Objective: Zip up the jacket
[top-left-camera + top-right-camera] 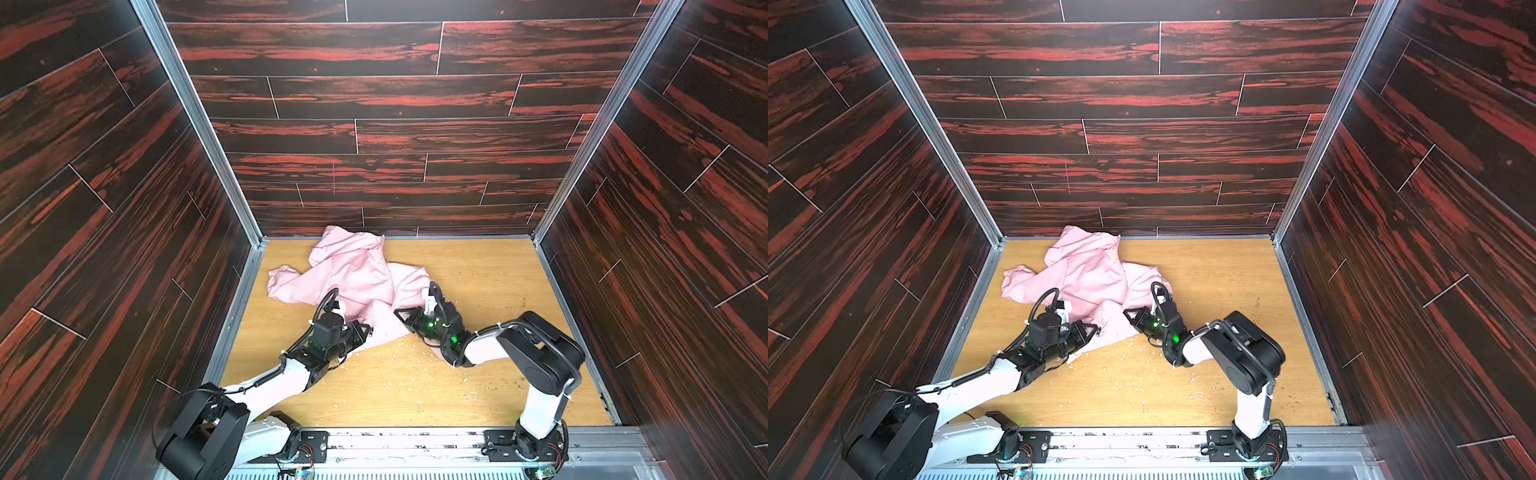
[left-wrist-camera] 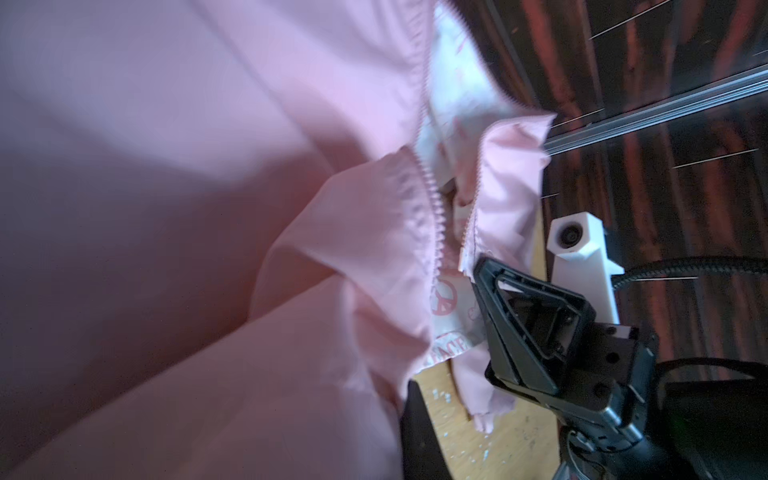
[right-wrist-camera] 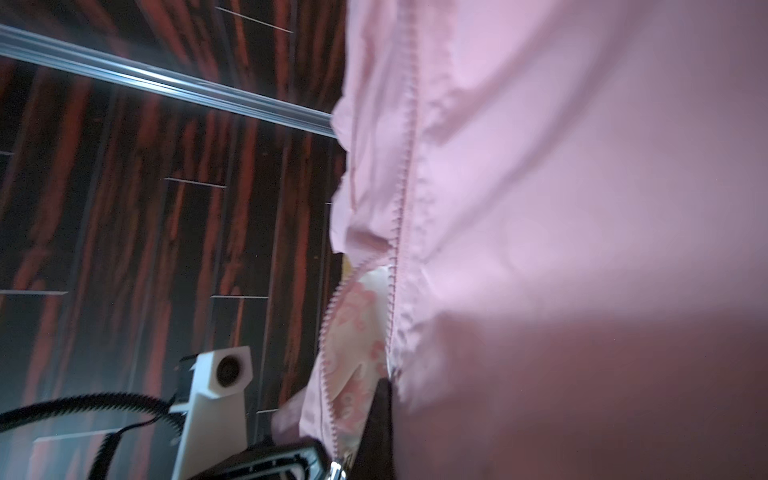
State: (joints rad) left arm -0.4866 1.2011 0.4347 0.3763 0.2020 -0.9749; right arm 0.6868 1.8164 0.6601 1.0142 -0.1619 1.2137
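Jacket (image 1: 353, 274) heaped on the bench (image 1: 478, 291), bulk lying beyond both grippers, bottom hem pinched at their tips.
Left gripper (image 1: 368, 330) and right gripper (image 1: 399, 313) each clamped on a facing zip edge, close beside one another; teeth (image 2: 432, 195) unjoined past the tips, lining (image 2: 446, 299) showing between. Risk of slipping from shallow pinches on thin fabric; uneven pulling likely to bunch or misalign the zip ends.

Light pink jacket (image 1: 353, 270), paler lining (image 2: 446, 307) printed with pink motifs; tan wood-grain tabletop (image 1: 478, 291); dark red-streaked plank walls (image 1: 374, 95).
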